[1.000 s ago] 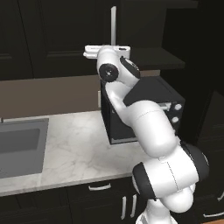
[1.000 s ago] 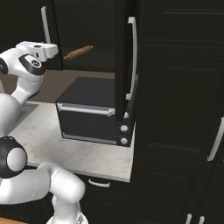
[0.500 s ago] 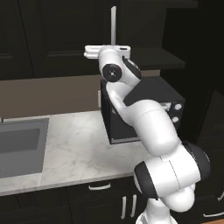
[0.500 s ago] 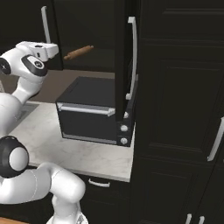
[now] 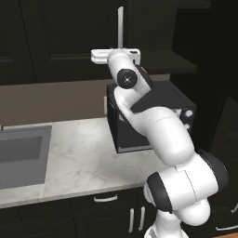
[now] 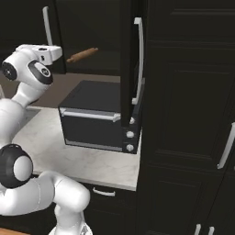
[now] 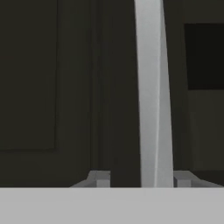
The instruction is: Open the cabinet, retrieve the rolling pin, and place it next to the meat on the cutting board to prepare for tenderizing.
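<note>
The cabinet (image 6: pixel 92 27) hangs above the counter. Its right door is swung out edge-on, showing a long silver handle (image 6: pixel 137 59). Inside, the brown rolling pin (image 6: pixel 82 55) lies on the shelf. The left door (image 7: pixel 48 87) is shut. My gripper (image 7: pixel 141 178) is raised to that door's silver bar handle (image 7: pixel 151 96), which stands between the two fingertips. The right fingertip (image 7: pixel 183 178) is against the bar and the left one is a gap away, so the jaws are open around it. The hand (image 5: pixel 116 55) sits at the handle's (image 5: pixel 120 25) lower end. The cutting board and meat are out of view.
A black boxy oven (image 6: pixel 98 117) with a horizontal silver bar stands on the marble counter (image 5: pixel 79 158) under the cabinet, close behind my arm. A sink (image 5: pixel 21 155) lies at the counter's left. Tall dark cabinets (image 6: pixel 193 114) rise on the right.
The arm has kept almost the same pose at the left door's handle. The jaws have drawn closer together around the bar.
</note>
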